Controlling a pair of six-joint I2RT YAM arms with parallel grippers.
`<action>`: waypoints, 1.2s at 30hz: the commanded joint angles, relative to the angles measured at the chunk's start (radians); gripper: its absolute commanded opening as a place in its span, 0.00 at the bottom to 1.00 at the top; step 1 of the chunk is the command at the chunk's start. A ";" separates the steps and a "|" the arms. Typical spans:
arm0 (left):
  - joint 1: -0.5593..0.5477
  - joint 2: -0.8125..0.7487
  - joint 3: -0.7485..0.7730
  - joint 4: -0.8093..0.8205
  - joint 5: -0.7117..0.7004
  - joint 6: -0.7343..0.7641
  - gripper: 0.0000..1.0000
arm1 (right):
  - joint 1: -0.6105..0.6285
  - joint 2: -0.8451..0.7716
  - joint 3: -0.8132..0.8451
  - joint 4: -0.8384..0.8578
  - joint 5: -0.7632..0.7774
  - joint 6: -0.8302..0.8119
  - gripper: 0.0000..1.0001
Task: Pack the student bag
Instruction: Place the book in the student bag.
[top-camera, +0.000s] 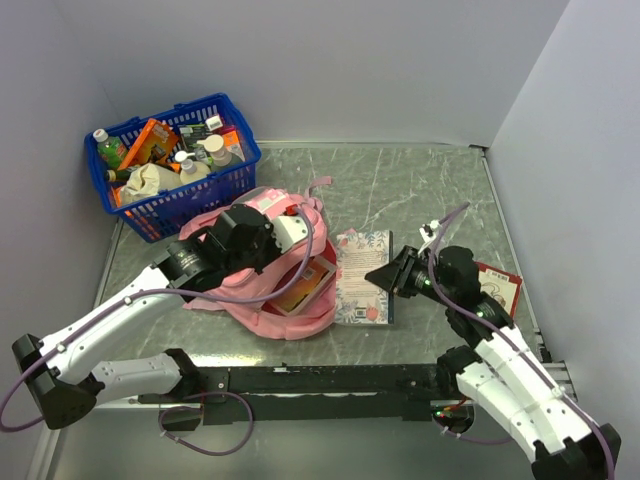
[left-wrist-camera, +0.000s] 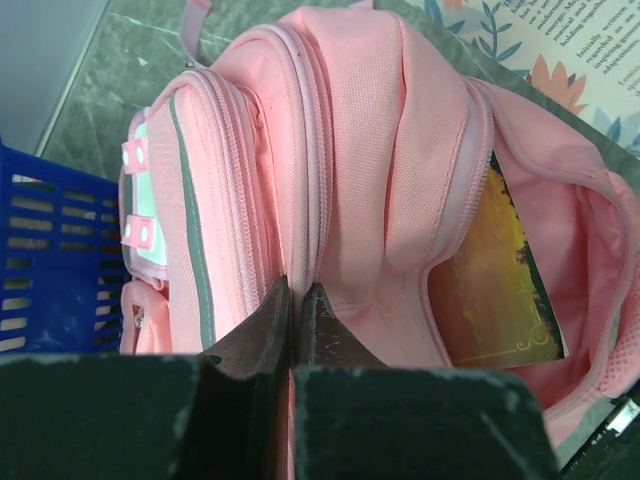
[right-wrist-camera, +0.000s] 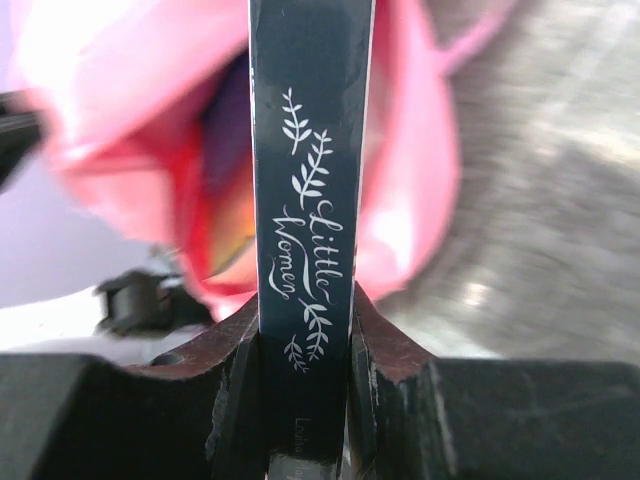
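1. Top view: the student bag (top-camera: 290, 322) lies open mid-table, with the book (top-camera: 360, 262) just beside its mouth.
2. Left wrist: the left gripper (left-wrist-camera: 298, 305) is clenched on a bag fold, apparently to hold the mouth open.
3. Right wrist: the right gripper (right-wrist-camera: 305, 330) grasps the book's spine, with the bag directly ahead, ready for insertion.

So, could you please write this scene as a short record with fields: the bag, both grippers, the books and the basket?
bag: pink, open, lying on the table
in bag: yellow book
left gripper: shut, pinching bag fabric beside the opening
right gripper: shut on Little Women book, just right of the bag
red book: on table, far right
basket: blue, filled, behind the bag
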 joint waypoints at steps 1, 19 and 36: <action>0.011 -0.027 0.013 0.129 -0.014 0.002 0.01 | -0.006 -0.105 -0.034 0.298 -0.192 0.074 0.01; 0.005 -0.035 -0.004 0.143 0.029 -0.042 0.01 | -0.006 0.388 -0.370 1.261 -0.631 0.523 0.00; 0.003 -0.058 -0.004 0.103 0.142 -0.007 0.01 | 0.077 0.729 0.192 0.584 -0.522 0.307 0.00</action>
